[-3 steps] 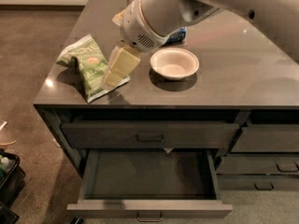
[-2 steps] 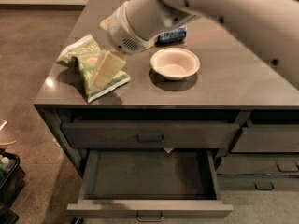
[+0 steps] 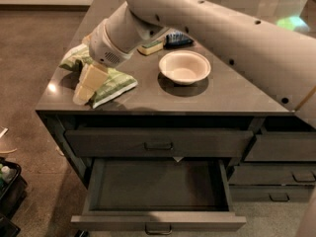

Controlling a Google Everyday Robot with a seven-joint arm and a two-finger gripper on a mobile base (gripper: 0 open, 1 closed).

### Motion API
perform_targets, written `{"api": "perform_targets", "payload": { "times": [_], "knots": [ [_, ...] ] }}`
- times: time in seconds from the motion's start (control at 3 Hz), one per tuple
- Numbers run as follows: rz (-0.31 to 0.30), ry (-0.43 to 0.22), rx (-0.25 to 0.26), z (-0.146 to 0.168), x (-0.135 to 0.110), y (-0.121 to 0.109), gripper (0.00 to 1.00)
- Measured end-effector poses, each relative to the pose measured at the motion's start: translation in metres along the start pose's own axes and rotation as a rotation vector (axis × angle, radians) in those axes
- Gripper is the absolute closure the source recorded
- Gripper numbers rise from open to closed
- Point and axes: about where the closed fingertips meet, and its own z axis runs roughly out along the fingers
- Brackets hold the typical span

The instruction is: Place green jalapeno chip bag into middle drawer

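One green jalapeno chip bag lies at the counter's left end under our gripper; it is not clamped. We judge the bag light, crinkly and slippery: pinch mid-body.

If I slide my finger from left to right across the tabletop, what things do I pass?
green jalapeno chip bag (the pincer is over its left part) → sponge → bowl

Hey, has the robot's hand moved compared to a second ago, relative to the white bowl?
Yes. The hand has shifted left, away from the bowl, toward the front left corner of the counter, at the green jalapeno chip bag.
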Motion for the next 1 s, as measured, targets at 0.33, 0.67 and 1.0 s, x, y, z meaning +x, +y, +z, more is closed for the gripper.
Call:
{"api": "perform_targets", "payload": {
  "times": [0.33, 0.67, 1.0],
  "knots": [
    [0.011, 0.008, -0.044, 0.020, 0.006, 0.004, 0.00],
    [0.037, 0.075, -0.068, 0.030, 0.027, 0.013, 0.00],
    [0.045, 0.178, -0.078, 0.029, 0.053, 0.017, 0.00]
  ]
}}
